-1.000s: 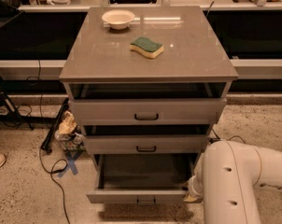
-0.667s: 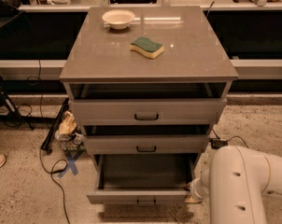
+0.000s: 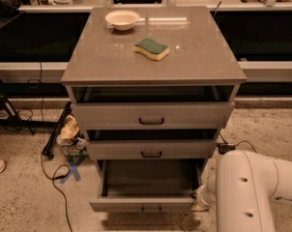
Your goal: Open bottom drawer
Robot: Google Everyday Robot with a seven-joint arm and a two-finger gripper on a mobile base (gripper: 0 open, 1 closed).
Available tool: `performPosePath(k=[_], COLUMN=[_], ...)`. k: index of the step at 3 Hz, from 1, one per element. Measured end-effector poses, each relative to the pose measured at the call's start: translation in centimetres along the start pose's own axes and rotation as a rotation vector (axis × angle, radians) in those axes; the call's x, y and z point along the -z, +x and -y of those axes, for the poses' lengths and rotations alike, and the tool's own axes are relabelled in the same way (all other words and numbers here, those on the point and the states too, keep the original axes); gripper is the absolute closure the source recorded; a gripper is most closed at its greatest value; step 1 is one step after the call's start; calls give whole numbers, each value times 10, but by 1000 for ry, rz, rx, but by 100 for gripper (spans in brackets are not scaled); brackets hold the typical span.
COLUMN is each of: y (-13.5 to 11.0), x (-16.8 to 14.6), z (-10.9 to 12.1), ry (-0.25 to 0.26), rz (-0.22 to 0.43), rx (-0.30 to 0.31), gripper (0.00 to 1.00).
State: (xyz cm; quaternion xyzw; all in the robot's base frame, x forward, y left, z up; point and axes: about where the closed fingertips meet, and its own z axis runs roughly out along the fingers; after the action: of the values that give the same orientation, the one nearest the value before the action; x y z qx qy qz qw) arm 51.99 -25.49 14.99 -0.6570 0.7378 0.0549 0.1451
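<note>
Grey cabinet (image 3: pixel 153 64) with three drawers under the worktop's front edge. White arm (image 3: pixel 247 192) sits low, off the front-right corner. Bottom drawer (image 3: pixel 122 205) stands well out past the front edge, further than the two above it. Its front is rigid, probably light and free-running on slides; the best hold is the black bar handle (image 3: pixel 151 210) mid-front. Gripper (image 3: pixel 202 204) is at the drawer's right front end; its grip state cannot be told. Drawer well shows nothing inside. Bowl (image 3: pixel 122 19) at the back-left corner looks empty; sponge (image 3: pixel 152 49) lies near centre.
</note>
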Motion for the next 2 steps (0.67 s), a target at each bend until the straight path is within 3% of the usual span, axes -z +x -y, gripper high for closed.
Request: performPosePath(k=[2], y=[-1], x=[-3], z=[-3], ry=[-5], rz=[2], rx=[0], gripper=[58])
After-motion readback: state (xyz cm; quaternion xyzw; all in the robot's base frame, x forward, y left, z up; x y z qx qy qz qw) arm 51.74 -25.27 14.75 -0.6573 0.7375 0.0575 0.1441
